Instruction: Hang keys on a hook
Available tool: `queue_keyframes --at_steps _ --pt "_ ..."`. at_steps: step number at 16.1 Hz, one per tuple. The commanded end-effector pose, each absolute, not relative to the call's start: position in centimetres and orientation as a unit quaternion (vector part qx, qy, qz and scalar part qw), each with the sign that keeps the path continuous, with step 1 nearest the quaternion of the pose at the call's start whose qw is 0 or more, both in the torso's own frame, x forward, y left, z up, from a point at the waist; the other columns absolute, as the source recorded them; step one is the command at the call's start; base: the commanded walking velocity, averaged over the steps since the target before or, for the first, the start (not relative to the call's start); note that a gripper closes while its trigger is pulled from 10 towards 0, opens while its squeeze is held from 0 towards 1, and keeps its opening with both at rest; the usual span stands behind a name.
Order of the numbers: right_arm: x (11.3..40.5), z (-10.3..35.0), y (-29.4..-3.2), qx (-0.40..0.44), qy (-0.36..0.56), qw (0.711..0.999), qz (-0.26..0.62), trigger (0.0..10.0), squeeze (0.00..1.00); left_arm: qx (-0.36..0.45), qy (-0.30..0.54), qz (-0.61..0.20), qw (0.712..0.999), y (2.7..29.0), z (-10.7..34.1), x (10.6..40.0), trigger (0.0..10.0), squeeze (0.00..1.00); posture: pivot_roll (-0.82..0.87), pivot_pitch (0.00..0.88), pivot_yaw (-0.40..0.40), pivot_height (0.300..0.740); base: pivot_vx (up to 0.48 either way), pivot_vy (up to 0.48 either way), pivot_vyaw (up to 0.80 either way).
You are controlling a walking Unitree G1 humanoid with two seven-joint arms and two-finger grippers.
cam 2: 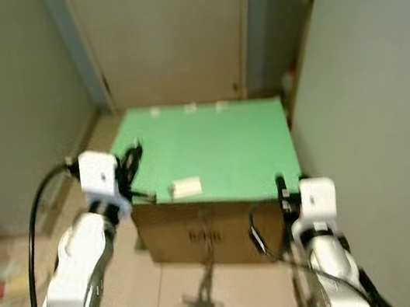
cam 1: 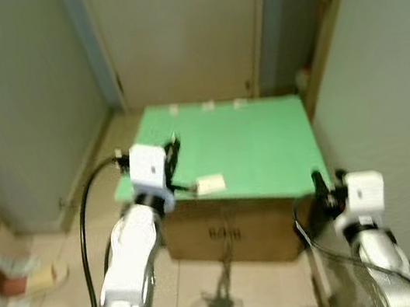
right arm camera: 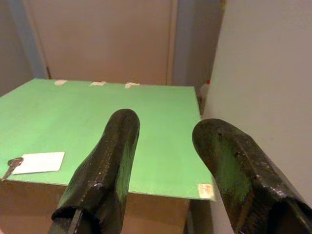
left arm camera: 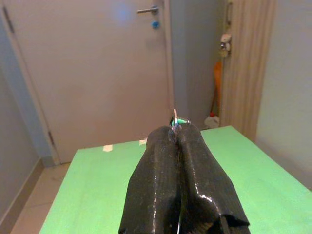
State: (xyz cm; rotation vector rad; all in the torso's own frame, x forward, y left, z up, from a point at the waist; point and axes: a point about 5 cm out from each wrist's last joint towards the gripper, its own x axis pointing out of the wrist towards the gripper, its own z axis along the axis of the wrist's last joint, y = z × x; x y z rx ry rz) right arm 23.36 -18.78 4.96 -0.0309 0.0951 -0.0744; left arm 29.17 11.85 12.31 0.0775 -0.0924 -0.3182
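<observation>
L tool (left arm camera: pixel 178 127) pinched shut on small metal keys (left arm camera: pixel 178 120) | R tool (right arm camera: pixel 163 129) wide, idle | risk: thin grip, keys slip over green-topped cardboard box (cam 1: pixel 267 151)

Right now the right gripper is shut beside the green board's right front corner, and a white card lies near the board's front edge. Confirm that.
One point is wrong: the right gripper is open, its fingers spread apart in the right wrist view. It is beside the green board's right front corner, and the white card lies near the front edge.
</observation>
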Motion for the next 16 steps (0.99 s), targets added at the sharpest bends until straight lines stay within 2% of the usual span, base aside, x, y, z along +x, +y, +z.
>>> queue_keyframes --at_steps 1,16 --pt "23.6 5.3 -19.1 -0.015 0.04 0.998 -0.038 10.0 0.0 0.039 -0.053 -0.165 0.984 11.6 12.6 29.4 10.0 0.0 -0.14 0.0 0.02 0.736 0.0 0.0 0.0" --pt "23.7 4.7 -19.4 -0.018 0.048 0.998 -0.037 10.0 0.0 0.023 -0.062 -0.212 0.975 10.3 12.9 29.4 10.0 0.0 -0.15 0.0 0.025 0.736 0.0 0.0 0.0"
